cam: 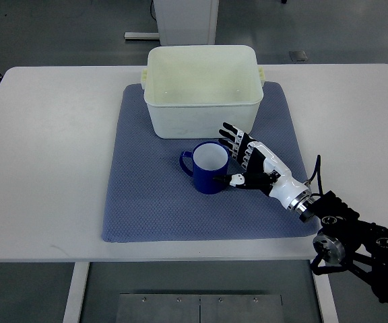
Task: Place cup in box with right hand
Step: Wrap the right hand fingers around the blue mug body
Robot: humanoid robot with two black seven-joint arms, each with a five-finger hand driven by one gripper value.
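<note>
Blue and glossy, the cup point(209, 168) stands upright on the quilted grey-blue mat point(153, 202), its white inside showing and its looped handle pointing left. My right hand point(256, 163), black and white with jointed fingers point(234, 136), lies open just beside the cup's right wall, thumb near the base, gripping nothing. Just beyond the cup sits the box point(202, 91), a cream plastic tub with rounded corners and small side lugs. Mat and box rest on the smooth white table point(46, 148).

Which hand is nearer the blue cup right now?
Right. The right hand sits against the blue cup's right side, fingers open around it. The left hand is out of view.
</note>
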